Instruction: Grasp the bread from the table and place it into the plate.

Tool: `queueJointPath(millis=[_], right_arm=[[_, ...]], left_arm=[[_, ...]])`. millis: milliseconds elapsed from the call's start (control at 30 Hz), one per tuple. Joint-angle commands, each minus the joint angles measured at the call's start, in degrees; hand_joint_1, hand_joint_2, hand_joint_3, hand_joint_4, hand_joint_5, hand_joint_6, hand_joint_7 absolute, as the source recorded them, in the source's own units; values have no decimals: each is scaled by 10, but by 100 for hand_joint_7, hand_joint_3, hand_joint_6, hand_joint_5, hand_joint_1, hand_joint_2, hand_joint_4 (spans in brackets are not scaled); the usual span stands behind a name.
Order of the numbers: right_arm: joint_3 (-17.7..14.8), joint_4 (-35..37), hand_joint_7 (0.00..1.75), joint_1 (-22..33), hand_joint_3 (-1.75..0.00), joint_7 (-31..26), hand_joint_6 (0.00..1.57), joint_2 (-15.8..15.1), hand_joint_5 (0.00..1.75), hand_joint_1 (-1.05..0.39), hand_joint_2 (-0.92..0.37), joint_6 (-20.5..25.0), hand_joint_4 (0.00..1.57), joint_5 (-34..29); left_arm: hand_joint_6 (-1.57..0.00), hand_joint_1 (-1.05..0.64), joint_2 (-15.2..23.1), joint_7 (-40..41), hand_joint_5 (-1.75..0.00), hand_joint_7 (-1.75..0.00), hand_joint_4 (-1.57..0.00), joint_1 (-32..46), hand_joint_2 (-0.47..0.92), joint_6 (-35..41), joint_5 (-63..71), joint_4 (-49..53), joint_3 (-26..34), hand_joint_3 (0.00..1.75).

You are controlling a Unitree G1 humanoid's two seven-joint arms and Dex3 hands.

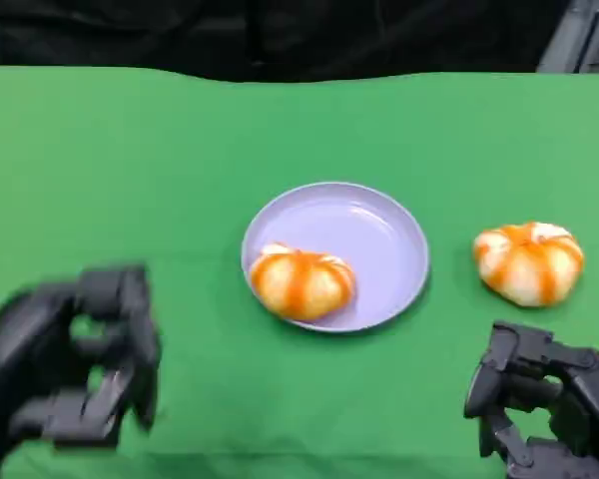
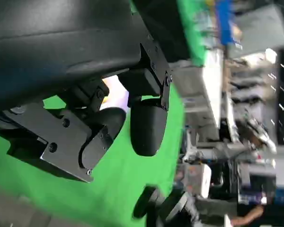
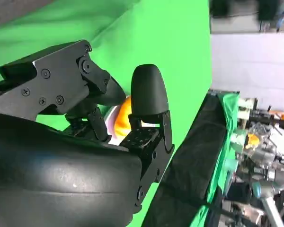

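Note:
A round bread roll point(image 1: 301, 282) with orange stripes lies on the front left part of the lilac plate point(image 1: 379, 235) in the middle of the green table. A second, matching roll point(image 1: 530, 261) sits on the cloth to the right of the plate. My right hand point(image 1: 539, 404) hovers near the front edge, just in front of that roll, fingers nearly closed and empty. In the right wrist view the roll point(image 3: 123, 112) peeks out beyond my fingers point(image 3: 149, 94). My left hand point(image 1: 75, 354) is at the front left, blurred, holding nothing, well apart from the plate.
The green cloth point(image 1: 130, 160) covers the table up to a dark backdrop point(image 1: 280, 35) at the far edge. Open cloth lies left of the plate and between the two hands. Cluttered lab equipment point(image 2: 236, 142) shows beyond the table in the left wrist view.

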Motion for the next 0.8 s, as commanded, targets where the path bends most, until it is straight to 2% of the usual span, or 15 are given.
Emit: queueJointPath(millis=[33, 133, 300, 800], right_arm=[[-19, 17, 150, -6, -102, 10, 71, -15, 175, 0, -65, -16, 74, 6], [-22, 24, 150, -6, -101, 11, 72, -15, 175, 1, -65, -27, 75, 5], [-22, 15, 149, -1, -102, 15, 70, -16, 175, 1, -66, -14, 73, 15], [-14, 1, 153, 5, -104, 5, 71, -12, 175, 2, -66, -15, 76, 9]], left_arm=[[-79, 6, -18, -25, -175, -175, -97, 42, 65, -69, 17, 45, 1, 125], [-77, 5, -28, -24, -175, -173, -95, 45, 66, -97, 29, 69, -5, 124], [-74, 6, -37, 1, -175, -172, -91, 45, 64, -104, 57, 86, -10, 123], [-68, 13, -35, 21, -175, -173, -85, 34, 66, -110, 96, 87, -14, 124]])
